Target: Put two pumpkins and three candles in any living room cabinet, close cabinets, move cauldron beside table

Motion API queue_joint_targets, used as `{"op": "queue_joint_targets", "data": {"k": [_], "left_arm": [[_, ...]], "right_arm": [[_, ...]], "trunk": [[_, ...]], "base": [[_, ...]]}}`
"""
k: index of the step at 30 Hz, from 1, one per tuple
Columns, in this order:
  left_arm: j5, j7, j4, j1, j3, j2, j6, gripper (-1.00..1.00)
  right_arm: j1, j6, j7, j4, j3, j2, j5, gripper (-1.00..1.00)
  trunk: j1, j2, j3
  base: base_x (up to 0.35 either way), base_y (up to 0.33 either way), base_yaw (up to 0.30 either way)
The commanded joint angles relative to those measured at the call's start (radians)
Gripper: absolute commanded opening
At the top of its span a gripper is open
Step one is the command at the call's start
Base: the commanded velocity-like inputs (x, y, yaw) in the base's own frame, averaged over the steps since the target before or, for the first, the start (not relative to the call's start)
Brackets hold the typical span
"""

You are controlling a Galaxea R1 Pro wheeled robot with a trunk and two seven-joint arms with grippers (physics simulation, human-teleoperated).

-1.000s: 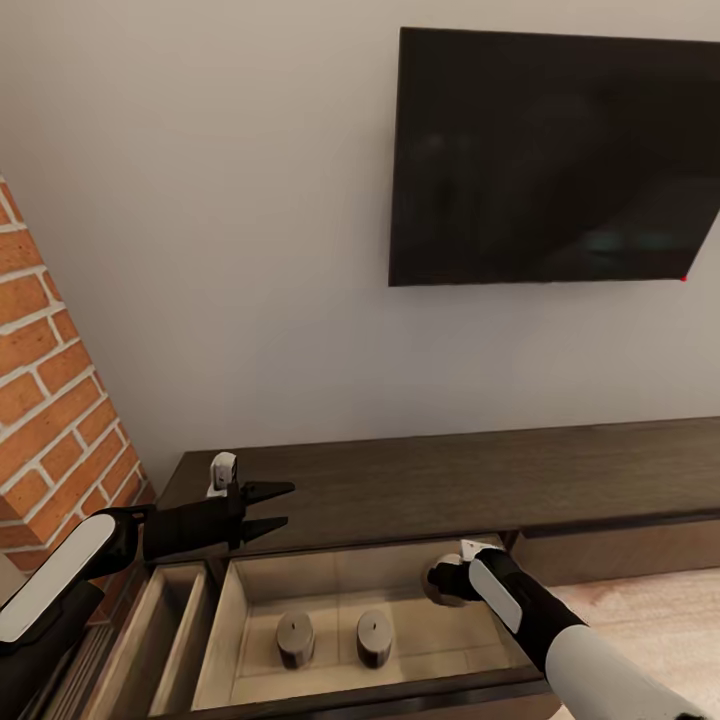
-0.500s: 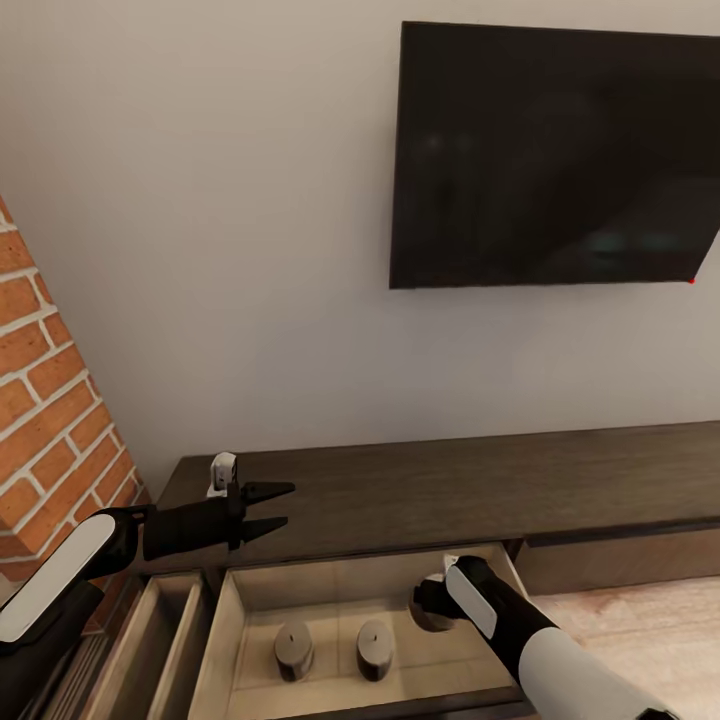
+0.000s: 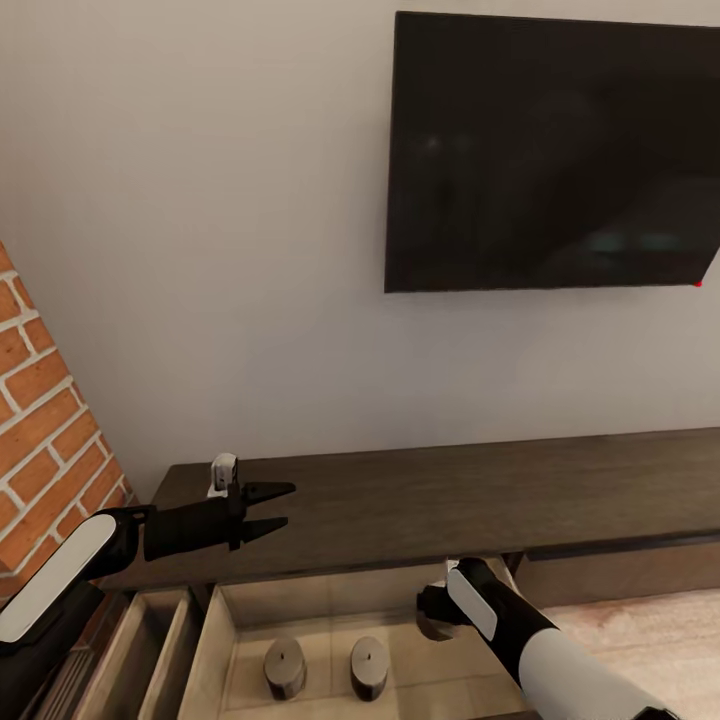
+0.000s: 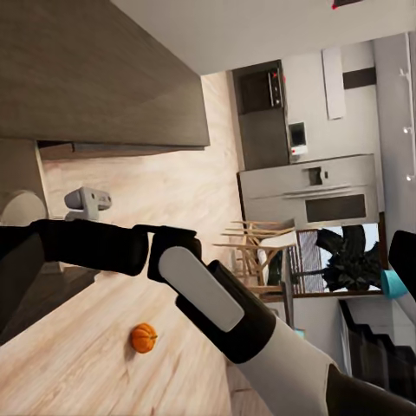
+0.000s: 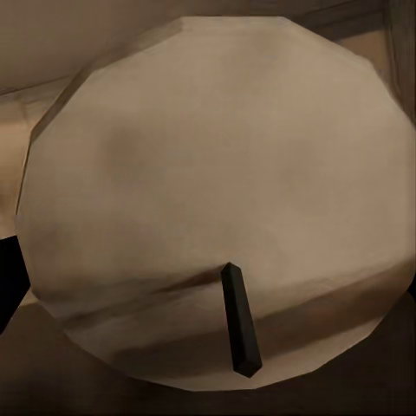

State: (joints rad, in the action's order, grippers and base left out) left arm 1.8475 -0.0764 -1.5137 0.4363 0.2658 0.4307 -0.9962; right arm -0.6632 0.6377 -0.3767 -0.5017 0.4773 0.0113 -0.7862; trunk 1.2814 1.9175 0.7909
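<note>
Two candles (image 3: 286, 668) (image 3: 369, 666) stand side by side on the pale floor of the open drawer in the cabinet (image 3: 450, 490), and I see them whole, just above the lower edge of my head view. A third candle (image 5: 217, 199) sits right in front of my right wrist camera, its rounded top and dark wick so close that the fingers are hidden. In the head view that same candle (image 3: 436, 627) peeks out as a pale patch behind the right gripper (image 3: 437, 612), above the drawer's right end. I judge the right gripper clamped on it, though the fingertips themselves are out of sight behind the wrist.

My left gripper (image 3: 262, 510) hovers over the left end of the cabinet top with its two dark fingers spread apart and nothing between them. A narrower drawer compartment (image 3: 150, 640) stands open at the left, partly covered by my left forearm.

One pumpkin (image 4: 144, 337) lies on the light wooden floor in the left wrist view, well apart from the cabinet, with my right arm crossing just beside it. Beyond it, a kitchen area with an oven and some chairs looks small and hard to read.

On the wall above the cabinet hangs a dark television (image 3: 550, 155), cropped at the right edge. A brick column (image 3: 45, 440) runs off the left side.
</note>
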Motion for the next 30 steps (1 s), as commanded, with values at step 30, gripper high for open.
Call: {"op": "queue_joint_targets", "data": {"k": [30], "left_arm": [[0.010,-0.008,-0.008,0.001,0.001,0.000,-0.001,1.00]], "right_arm": [[-0.017,-0.007,-0.029,0.038,0.006,-0.001,-0.008,-1.00]], "trunk": [[0.088,0.161,0.073]], "base": [[0.001,-0.001,0.000]]}}
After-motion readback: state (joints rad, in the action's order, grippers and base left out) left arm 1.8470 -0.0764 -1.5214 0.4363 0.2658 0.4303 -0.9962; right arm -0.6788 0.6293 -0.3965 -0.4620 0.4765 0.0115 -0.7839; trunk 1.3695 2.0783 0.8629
